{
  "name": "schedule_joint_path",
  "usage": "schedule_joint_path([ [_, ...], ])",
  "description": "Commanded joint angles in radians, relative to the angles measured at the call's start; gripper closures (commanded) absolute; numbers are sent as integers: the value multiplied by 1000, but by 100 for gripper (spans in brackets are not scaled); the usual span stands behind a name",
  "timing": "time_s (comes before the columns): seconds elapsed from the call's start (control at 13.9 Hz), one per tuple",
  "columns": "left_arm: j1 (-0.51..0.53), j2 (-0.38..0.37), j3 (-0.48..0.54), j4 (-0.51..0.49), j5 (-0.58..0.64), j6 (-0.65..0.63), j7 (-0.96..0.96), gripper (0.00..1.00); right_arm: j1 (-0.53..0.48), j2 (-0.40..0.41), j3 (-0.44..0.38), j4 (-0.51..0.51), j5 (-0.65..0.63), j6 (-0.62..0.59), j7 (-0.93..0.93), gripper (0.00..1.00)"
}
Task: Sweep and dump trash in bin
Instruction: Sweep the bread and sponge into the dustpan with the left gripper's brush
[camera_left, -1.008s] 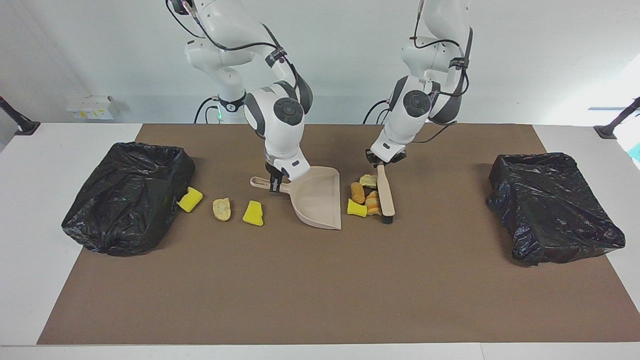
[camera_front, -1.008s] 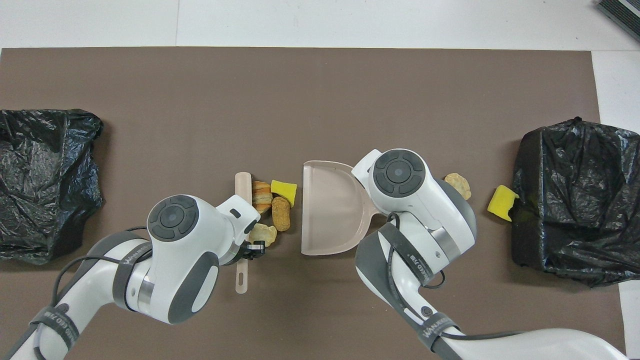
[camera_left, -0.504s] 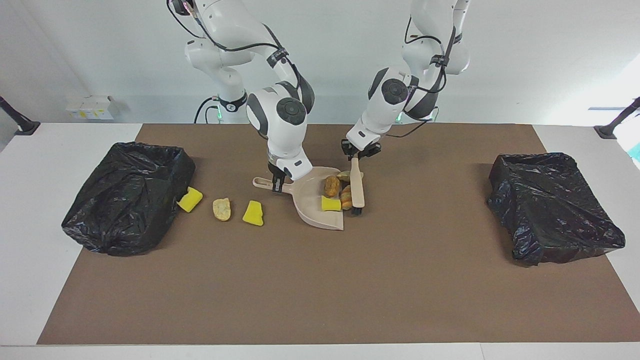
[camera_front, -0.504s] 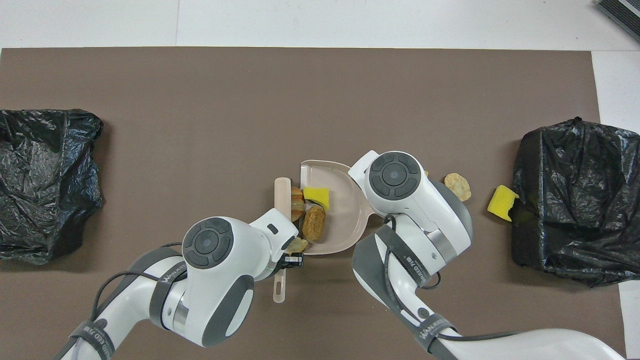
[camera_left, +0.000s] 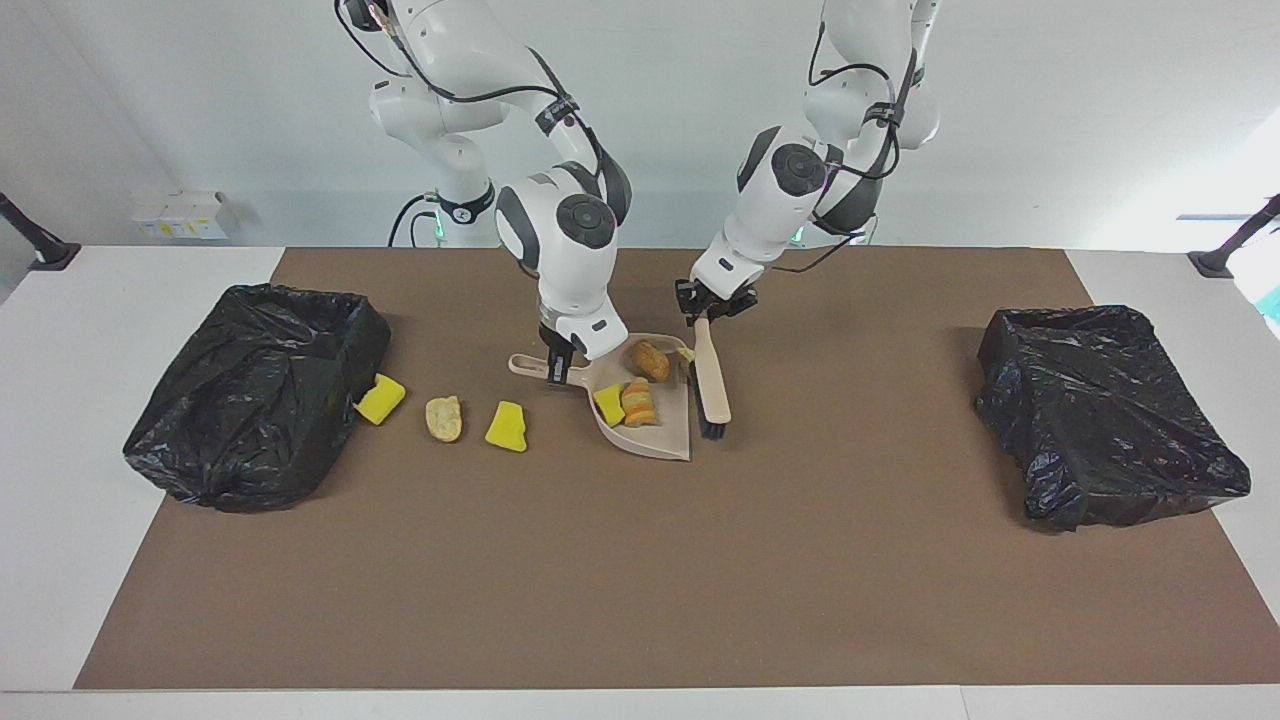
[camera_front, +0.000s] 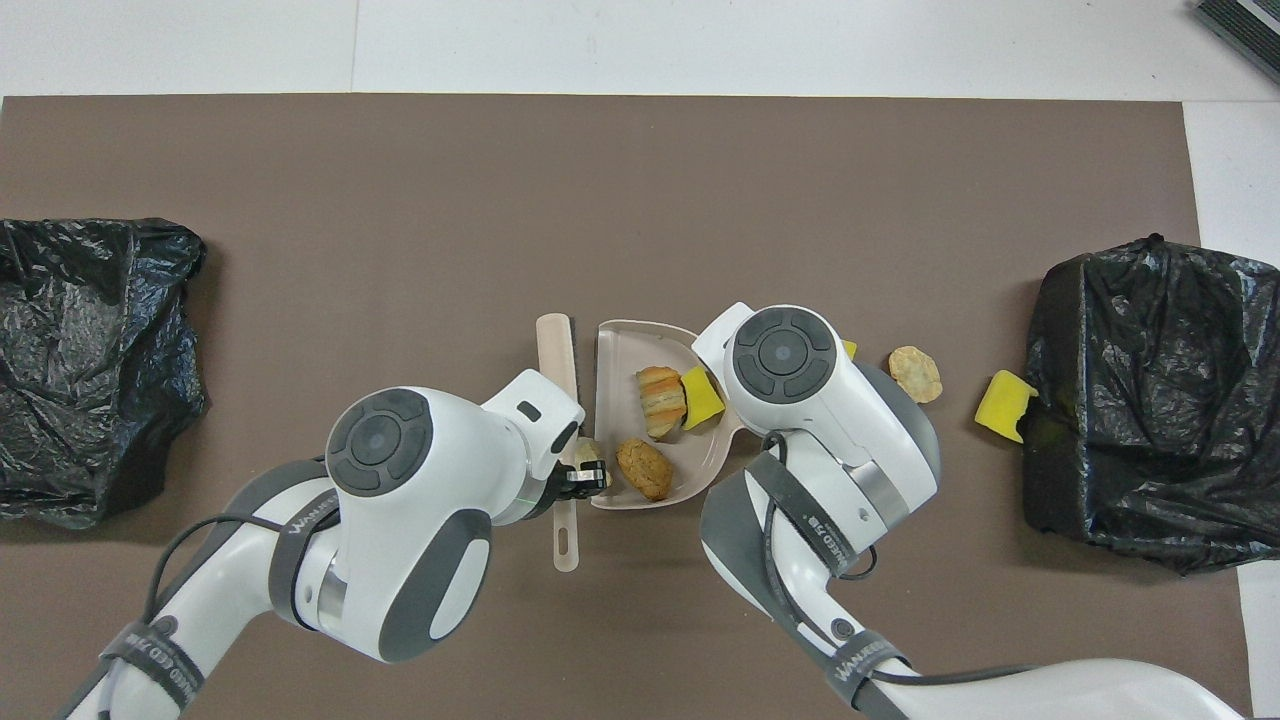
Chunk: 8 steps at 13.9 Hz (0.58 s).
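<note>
**Midway through the sweep: four scraps in the pan, three on the mat**

Already resting inside the beige plastic dustpan (camera_left: 650, 425) are a ridged, tan-orange bread-like roll (camera_left: 637, 402), a bright yellow sponge chunk (camera_left: 608, 405) touching it, and a rounder brown crusty piece (camera_left: 651, 361) nearer the robots. A fourth, paler lump (camera_front: 586, 452) sits at the pan's rim beside the brush, partly hidden by the left gripper. The pan is a shallow, smooth scoop with a rounded back wall and a straight open lip that faces the left arm's end of the table.

The right gripper (camera_left: 556, 372) is pinched on the pan's slim looped handle (camera_left: 525, 364). The left gripper (camera_left: 703, 309) is clamped on the pale wooden brush (camera_left: 711, 378), which is held lengthwise just beside the pan's open lip, its dark bristles (camera_left: 712, 431) lifted off the mat.

Three more pieces lie on the mat toward the right arm's end: a wedge-shaped yellow sponge (camera_left: 507, 427), a knobbly tan bread piece (camera_left: 444, 418), and another yellow sponge block (camera_left: 380, 399) touching the bin. That bin (camera_left: 255, 395), lined with crinkled glossy black plastic, stands at the right arm's end; a second black-lined bin (camera_left: 1105, 415) stands at the left arm's end. A flat brown mat (camera_left: 640, 580) covers the white table (camera_left: 60, 480).
</note>
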Motion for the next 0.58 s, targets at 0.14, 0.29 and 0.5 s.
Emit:
schedule_joint_path([
  [0.14,78,-52,7,-14,24,-239,-79,100,-1,11,7,-13,7,44,34,100],
  [0.29,83,-110,1,-87,64,-304,-75,100,-1,11,6,-16,7,41,34,100],
  [0.5,-2,-120,-4,-168,64,-210,-84,100,-1,10,6,-17,7,41,32,100],
])
